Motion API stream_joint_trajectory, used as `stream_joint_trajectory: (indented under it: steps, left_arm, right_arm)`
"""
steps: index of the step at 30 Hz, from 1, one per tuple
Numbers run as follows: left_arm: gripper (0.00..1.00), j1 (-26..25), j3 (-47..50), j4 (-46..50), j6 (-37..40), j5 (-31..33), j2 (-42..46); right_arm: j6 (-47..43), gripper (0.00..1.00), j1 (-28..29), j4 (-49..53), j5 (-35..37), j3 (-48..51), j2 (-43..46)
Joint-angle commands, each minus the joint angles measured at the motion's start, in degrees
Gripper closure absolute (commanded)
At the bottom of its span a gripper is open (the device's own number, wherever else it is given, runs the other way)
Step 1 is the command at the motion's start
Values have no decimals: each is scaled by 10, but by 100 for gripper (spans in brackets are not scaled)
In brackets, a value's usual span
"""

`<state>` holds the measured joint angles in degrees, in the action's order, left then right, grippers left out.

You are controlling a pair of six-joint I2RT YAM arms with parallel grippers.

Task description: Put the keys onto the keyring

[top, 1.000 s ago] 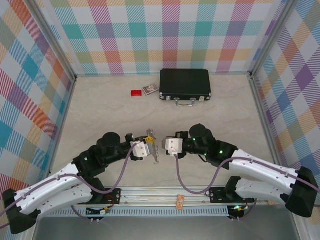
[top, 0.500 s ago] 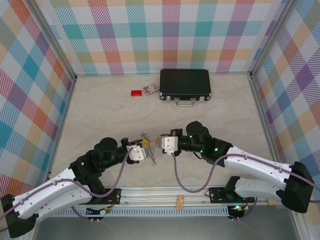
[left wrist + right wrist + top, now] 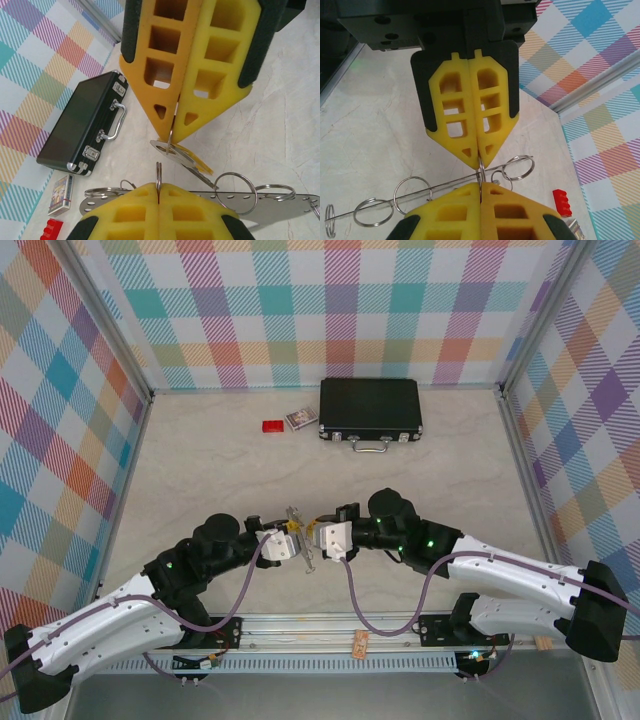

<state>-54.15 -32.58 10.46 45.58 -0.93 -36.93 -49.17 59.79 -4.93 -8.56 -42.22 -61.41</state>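
My left gripper [image 3: 158, 186] is shut on the keyring [image 3: 158, 172], a thin metal ring seen edge-on that belongs to a flat silver holed strip [image 3: 280, 202] carrying other rings. Facing it, my right gripper [image 3: 173, 134] is shut on the keys: a silver key [image 3: 172, 152] with a yellow-orange-headed key [image 3: 202, 164] behind it. The silver key's head hangs just above the ring's top. In the right wrist view my right gripper [image 3: 481, 186] and left gripper [image 3: 479, 154] stand tip to tip with the keyring [image 3: 481, 171] between them. From above, left gripper [image 3: 294, 538] and right gripper [image 3: 313, 535] nearly touch.
A black case [image 3: 370, 408] with a silver handle [image 3: 372, 446] lies at the back, with a small red block [image 3: 272, 426] and a little card box [image 3: 300, 419] to its left. Plaid walls enclose the table on three sides.
The right gripper has closed in on the left one. The right one moved left with the keys, and the fingertips now almost meet. Both stayed shut.
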Motion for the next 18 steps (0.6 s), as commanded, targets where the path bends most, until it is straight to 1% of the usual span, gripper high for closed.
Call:
stream_joint_trajectory:
  steps: [1,18]
  left_arm:
    - [100,-6,-7,-13,-11,-6,5]
    - [100,-6,-12,-11,-13,-13,3]
  right_arm:
    - [-16,100,6,-25,2,-17,-3]
    - [-20,100,7,-36,17,-16,-16]
